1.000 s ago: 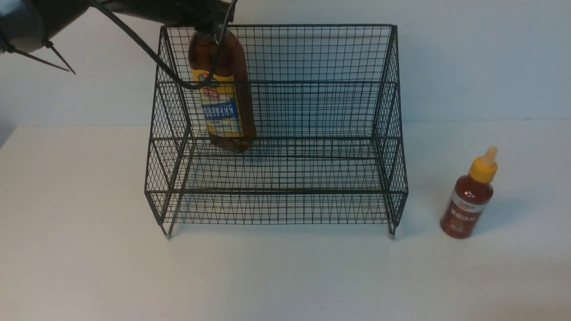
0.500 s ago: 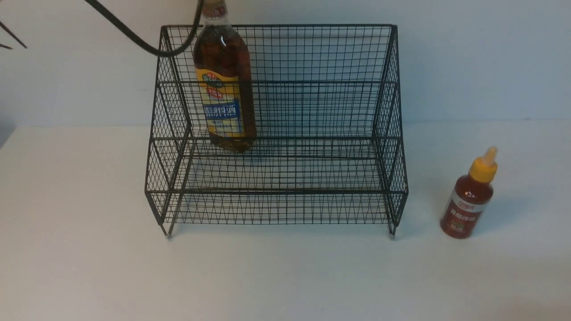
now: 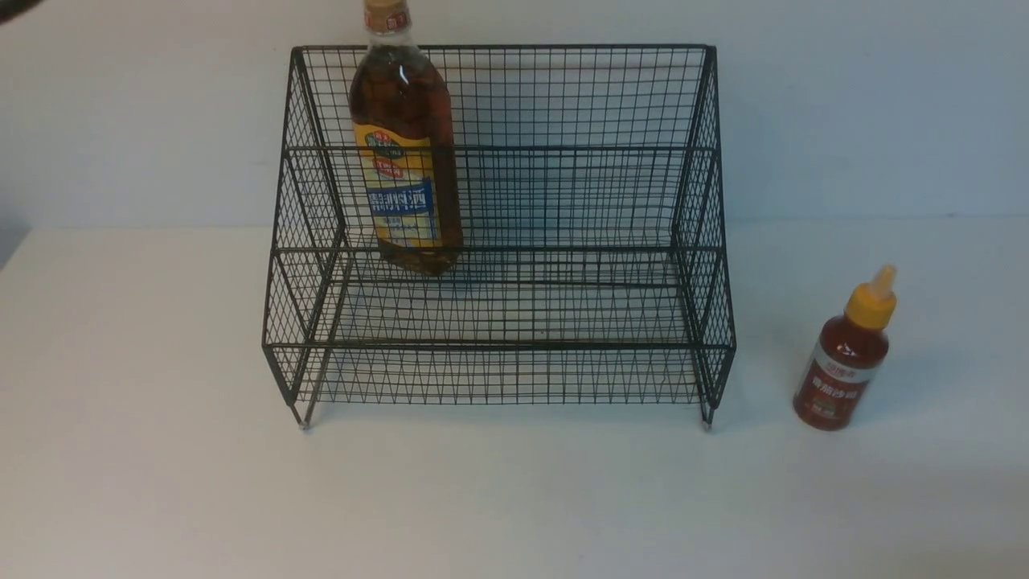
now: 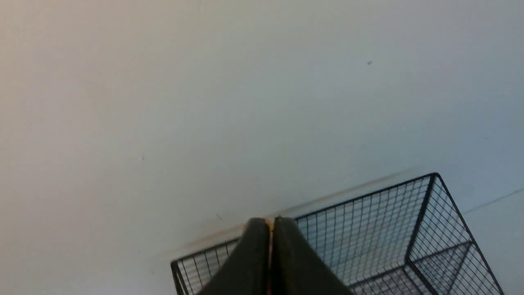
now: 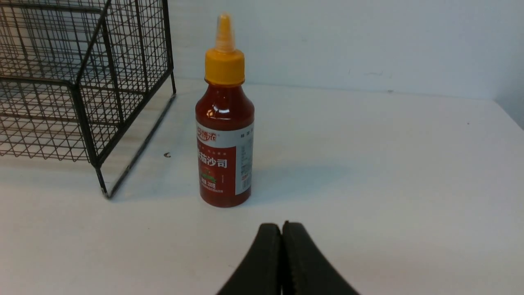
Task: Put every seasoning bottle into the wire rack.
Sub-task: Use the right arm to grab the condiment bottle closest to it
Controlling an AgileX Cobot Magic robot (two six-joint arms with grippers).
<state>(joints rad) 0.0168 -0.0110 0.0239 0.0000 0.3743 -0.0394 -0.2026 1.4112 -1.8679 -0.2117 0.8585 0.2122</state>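
The amber bottle [image 3: 406,161] stands in the rack [image 3: 498,347] at upper left, the red bottle [image 3: 842,370] stands on the worktop [image 3: 498,498] at right, and both arms' fingers [image 4: 286,254] are together.

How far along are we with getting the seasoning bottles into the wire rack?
About half done. The tall amber bottle stands in the left part of the wire rack, with nothing gripping it. Nothing is in hand: the left gripper and right gripper are both shut and empty. Left to do: the red sauce bottle, upright on the table right of the rack.
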